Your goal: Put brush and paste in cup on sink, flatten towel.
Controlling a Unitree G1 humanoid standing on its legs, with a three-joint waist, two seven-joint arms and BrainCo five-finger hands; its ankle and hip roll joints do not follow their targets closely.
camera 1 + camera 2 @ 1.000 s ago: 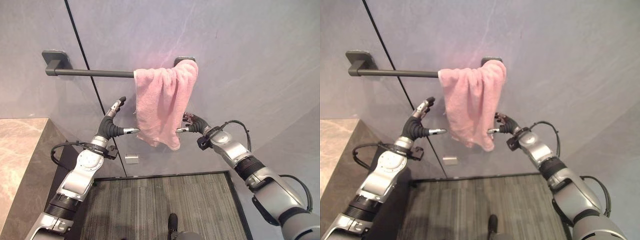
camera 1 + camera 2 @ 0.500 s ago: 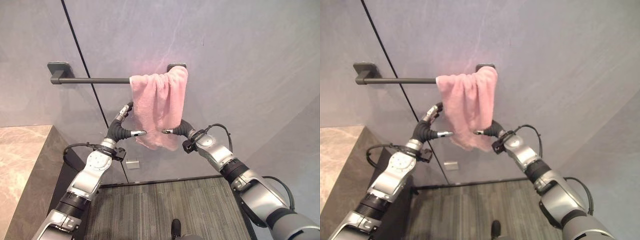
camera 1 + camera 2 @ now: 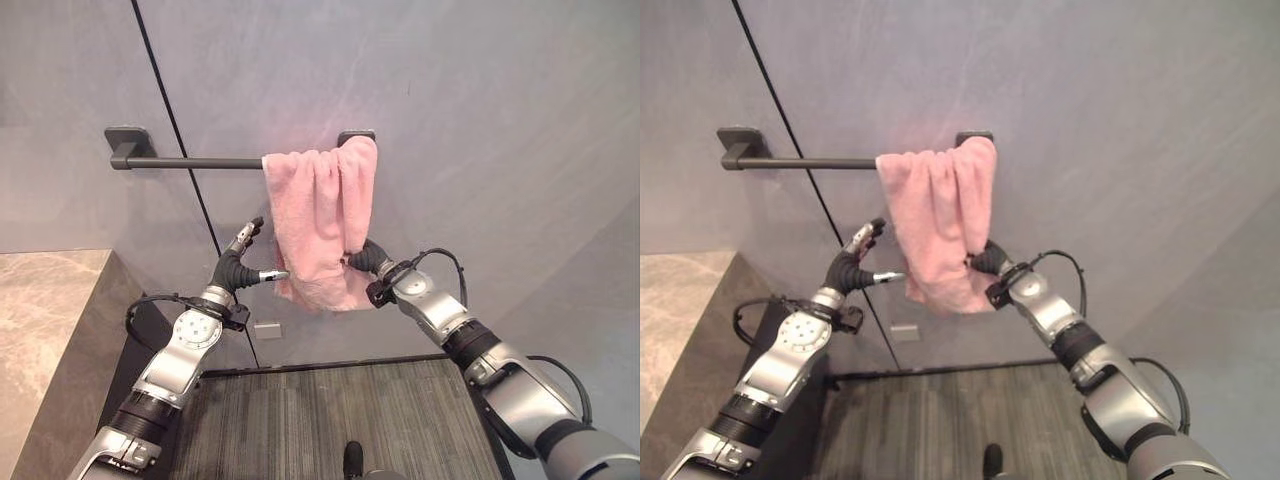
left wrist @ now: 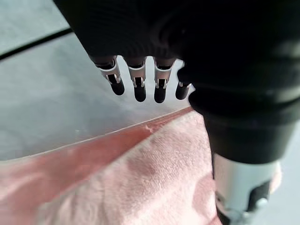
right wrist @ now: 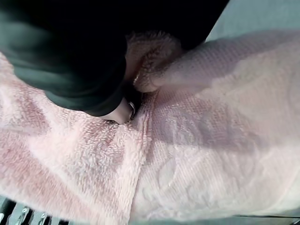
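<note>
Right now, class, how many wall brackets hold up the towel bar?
2: one bracket at the bar's left end, the other bracket at its right end, just above the bunched pink towel.

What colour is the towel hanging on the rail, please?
Pink towel; clearest in the left eye view.

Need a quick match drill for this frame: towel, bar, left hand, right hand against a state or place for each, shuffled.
Column 1:
1 towel
2 bar
3 left hand
4 right hand

Column 2:
A open, at the towel's left edge
B bunched at one end of the bar
C fixed on the wall
D pinching the towel's right edge

Pairs: 1-B, 2-C, 3-A, 4-D
</note>
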